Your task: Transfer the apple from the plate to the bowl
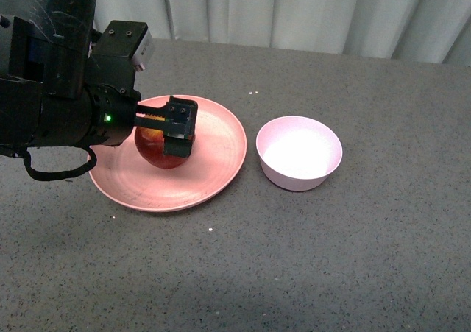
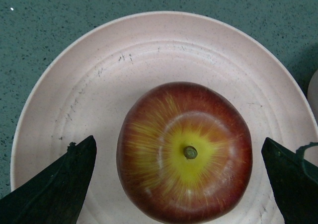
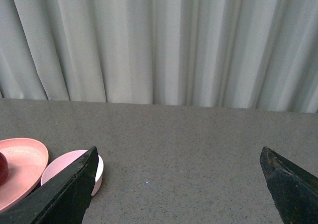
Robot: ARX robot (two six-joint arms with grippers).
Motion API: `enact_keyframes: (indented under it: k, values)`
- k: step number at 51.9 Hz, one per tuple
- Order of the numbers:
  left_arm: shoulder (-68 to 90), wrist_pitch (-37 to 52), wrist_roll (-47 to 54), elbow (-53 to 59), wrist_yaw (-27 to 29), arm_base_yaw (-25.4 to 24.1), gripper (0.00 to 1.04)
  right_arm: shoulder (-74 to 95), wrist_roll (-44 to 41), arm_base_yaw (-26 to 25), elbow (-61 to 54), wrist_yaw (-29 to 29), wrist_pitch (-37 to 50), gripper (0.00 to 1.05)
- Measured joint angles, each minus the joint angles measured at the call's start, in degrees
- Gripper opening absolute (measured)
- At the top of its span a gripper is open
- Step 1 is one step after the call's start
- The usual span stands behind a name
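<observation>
The dark red apple sits on the wide salmon-pink plate left of centre. In the left wrist view the apple shows its yellow patch and stem, resting on the plate. My left gripper is open directly above the apple, one finger on each side, clear of it. The pale pink bowl stands empty just right of the plate. My right gripper is open and empty over bare table; it is out of the front view.
The grey speckled table stretches to the front and right. White curtains hang behind the far edge. The right wrist view shows the bowl and plate off to one side.
</observation>
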State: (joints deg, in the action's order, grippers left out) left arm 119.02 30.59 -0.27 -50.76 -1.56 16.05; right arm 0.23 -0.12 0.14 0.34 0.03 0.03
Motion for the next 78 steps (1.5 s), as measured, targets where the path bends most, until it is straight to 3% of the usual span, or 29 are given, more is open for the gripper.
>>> enact_keyframes:
  k: [16,26,40,62,78]
  values:
    - [3.1,0.33,0.5,-1.36,0.46,0.52,0.98,0.0,0.0,0.0,0.0,0.0,0.0,0.95]
    - [3.17,0.63,1.11,-1.36,0.55,0.7,0.78,0.0,0.0,0.0,0.0,0.0,0.0,0.95]
    - [0.44,1.95,-0.31,0.42,0.2,2.08,0.75,0.0,-0.02,0.0,0.0,0.0,0.0,0.95]
    - [-1.29,-0.11,-3.54,-6.64,-0.57,13.03,0.75,0.0,0.0,0.0,0.0,0.0,0.0,0.95]
    - [3.61,-3.1,-3.8,-13.2,-0.55,16.5,0.75,0.0,0.0,0.0,0.0,0.0,0.0,0.95]
